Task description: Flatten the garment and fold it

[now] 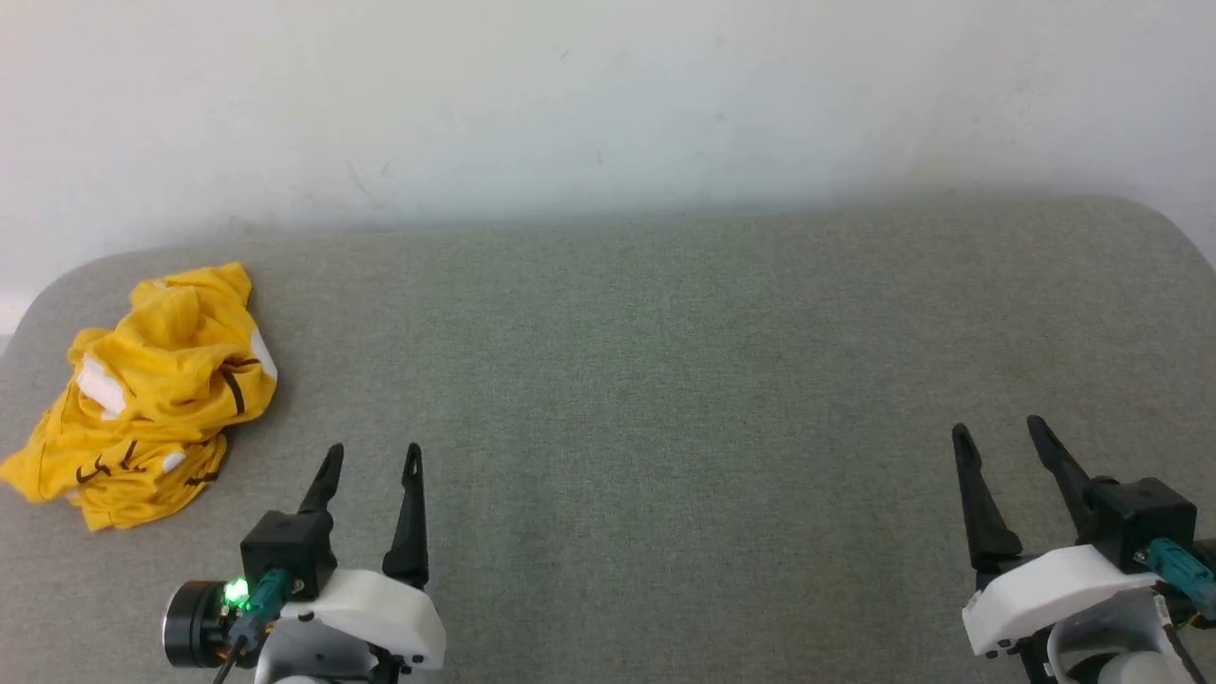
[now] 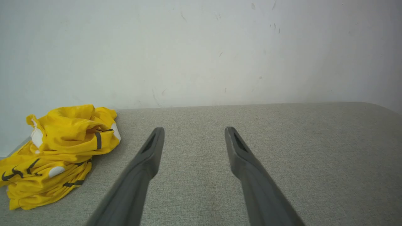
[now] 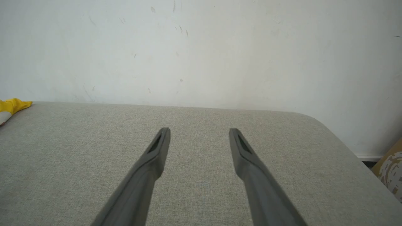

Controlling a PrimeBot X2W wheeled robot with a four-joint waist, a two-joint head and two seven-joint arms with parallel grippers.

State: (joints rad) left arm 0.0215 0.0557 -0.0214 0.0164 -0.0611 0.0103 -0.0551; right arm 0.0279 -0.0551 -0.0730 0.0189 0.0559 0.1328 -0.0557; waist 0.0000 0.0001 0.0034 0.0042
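The garment (image 1: pixel 152 394) is a mustard-yellow shirt with white patches and thin black stripes, crumpled in a heap at the far left of the grey padded table (image 1: pixel 665 380). In the left wrist view the garment (image 2: pixel 59 150) lies to the left of the fingers, apart from them. My left gripper (image 1: pixel 373 454) hovers open just right of the heap, holding nothing. My right gripper (image 1: pixel 997 427) stands open at the lower right, far from the cloth. In the right wrist view a yellow corner of the garment (image 3: pixel 11 105) peeks in at the left edge.
A white wall (image 1: pixel 608 104) runs right behind the table. The table has rounded corners at the far left and far right. A brownish patterned object (image 3: pixel 389 166) stands past the table's right edge, low on the floor.
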